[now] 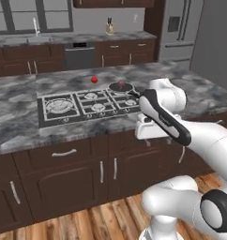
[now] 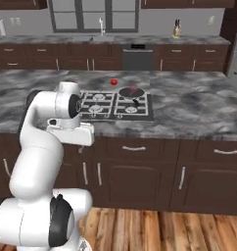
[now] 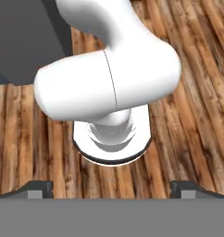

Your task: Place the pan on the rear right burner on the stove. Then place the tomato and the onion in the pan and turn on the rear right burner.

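Observation:
The stove (image 1: 53,119) is set into the marble island counter. The pan (image 1: 121,87) sits at its rear right corner, over the rear right burner, black handle toward me. The maroon-pink onion (image 1: 121,83) shows at the pan; I cannot tell whether it lies inside or just behind the far rim. The bright red tomato (image 1: 94,79) rests on the counter behind the stove. From the right, the pan (image 2: 131,92), onion (image 2: 134,88) and tomato (image 2: 113,81) sit the same way. My gripper (image 3: 112,189) is open and empty, pointing down at the floor in front of the cabinets.
My white hand (image 1: 146,127) hangs over the floor, well short of the counter's front edge, in front of the stove. Drawers and doors (image 1: 64,154) fill the island front below. A sink counter and dishwasher (image 1: 79,55) line the back wall, with a fridge (image 1: 181,28) on the right.

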### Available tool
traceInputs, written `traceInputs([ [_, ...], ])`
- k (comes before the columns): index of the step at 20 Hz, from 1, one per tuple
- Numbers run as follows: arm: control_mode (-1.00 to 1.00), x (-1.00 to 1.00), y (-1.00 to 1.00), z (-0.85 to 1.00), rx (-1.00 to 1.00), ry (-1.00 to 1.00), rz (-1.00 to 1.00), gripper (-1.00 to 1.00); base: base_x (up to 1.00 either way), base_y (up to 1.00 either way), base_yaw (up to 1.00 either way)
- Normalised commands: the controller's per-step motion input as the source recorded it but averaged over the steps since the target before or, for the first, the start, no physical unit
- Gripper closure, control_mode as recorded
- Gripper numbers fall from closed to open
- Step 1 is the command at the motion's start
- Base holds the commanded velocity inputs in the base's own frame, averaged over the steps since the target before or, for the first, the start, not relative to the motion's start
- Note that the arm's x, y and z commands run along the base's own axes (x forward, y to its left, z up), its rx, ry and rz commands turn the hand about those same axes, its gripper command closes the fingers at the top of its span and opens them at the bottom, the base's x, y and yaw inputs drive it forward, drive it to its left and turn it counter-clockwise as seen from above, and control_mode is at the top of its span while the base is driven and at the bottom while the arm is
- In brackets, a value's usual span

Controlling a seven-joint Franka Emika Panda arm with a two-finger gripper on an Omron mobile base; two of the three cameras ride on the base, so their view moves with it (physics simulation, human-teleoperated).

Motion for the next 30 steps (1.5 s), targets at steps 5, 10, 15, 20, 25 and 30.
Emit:
traceInputs([
  [5,1.0,0.0,0.0,0.0,0.0,0.0,0.0,-1.0,-1.0,0.92,-0.46],
  [10,1.0,0.0,0.0,0.0,0.0,0.0,0.0,-1.0,-0.92,1.0,-0.53],
  [15,1.0,0.0,0.0,0.0,0.0,0.0,0.0,-1.0,-0.7,1.0,-0.55],
  [20,1.0,0.0,0.0,0.0,0.0,0.0,0.0,-1.0,-0.87,1.0,-0.55],
  [25,1.0,0.0,0.0,0.0,0.0,0.0,0.0,-1.0,-1.0,0.91,-0.5],
  [30,1.0,0.0,0.0,0.0,0.0,0.0,0.0,-1.0,-1.0,0.95,-0.46],
])
